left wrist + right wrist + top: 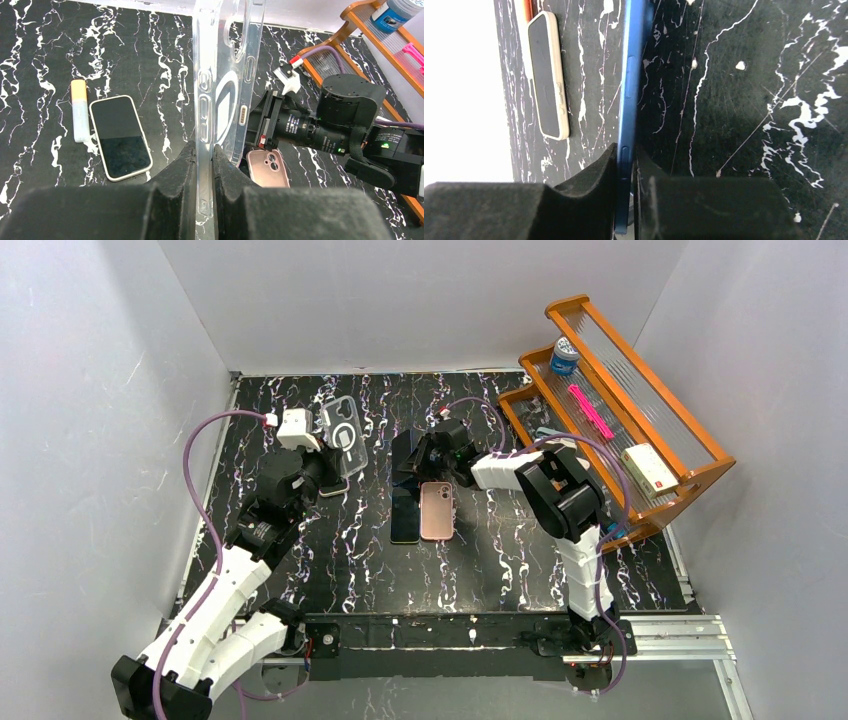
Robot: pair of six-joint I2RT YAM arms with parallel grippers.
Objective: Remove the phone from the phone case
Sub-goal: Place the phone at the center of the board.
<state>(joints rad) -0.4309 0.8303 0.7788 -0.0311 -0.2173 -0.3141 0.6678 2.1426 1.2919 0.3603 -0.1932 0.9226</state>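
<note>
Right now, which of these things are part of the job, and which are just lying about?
Job: clear case in left gripper; blue phone in right gripper.
Lying about: pink phone, white phone, orange-capped stick, wooden rack.

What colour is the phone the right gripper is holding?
The phone is blue, clearest in the right wrist view.

blue phone (pixel 628 90): edge-on between end effector (pixel 626 157) pads | cream phone (pixel 546 75): flat on table (pixel 749 100)

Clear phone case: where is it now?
Top view: the clear phone case is clamped in the left end effector above the table's left rear, left of the held blue phone.
</note>
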